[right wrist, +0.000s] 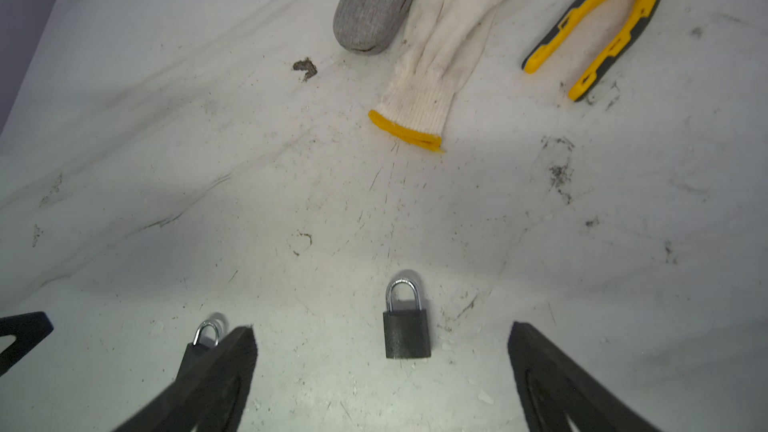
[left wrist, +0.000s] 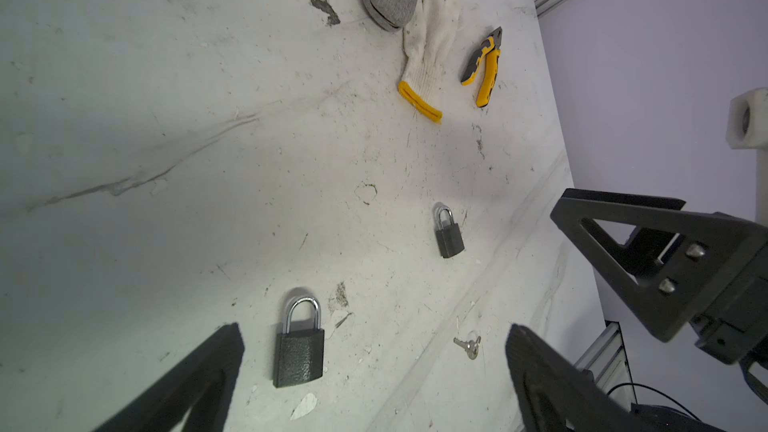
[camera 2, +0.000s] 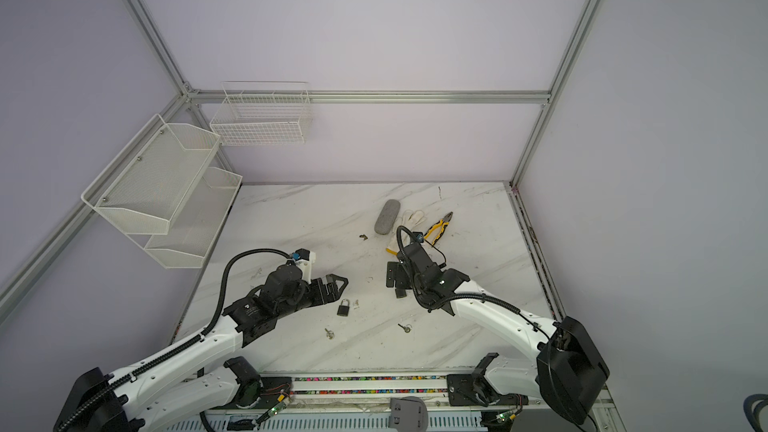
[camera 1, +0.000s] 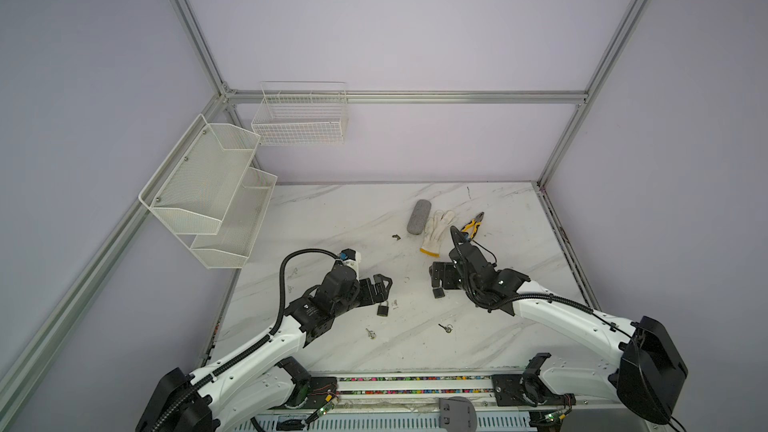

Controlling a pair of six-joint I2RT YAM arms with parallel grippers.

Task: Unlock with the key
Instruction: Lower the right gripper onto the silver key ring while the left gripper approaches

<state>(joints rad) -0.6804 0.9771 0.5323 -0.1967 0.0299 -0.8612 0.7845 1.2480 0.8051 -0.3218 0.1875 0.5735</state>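
Besides a hanging basket (camera 1: 299, 126) and two-tier rack (camera 1: 199, 184), I count two keys (camera 1: 370, 333) (camera 1: 446, 328) and two padlocks (camera 1: 383, 309) (camera 1: 437, 293) on the surface (camera 1: 332, 222), one by my released left end effector (camera 1: 384, 286), one by my released right end effector (camera 1: 435, 275).

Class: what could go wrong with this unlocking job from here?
The left padlock, right padlock, left key and right key lie loose; a key could meet the wrong lock.
Both keys lie flat on the table; the open left end effector or right end effector may slip off.
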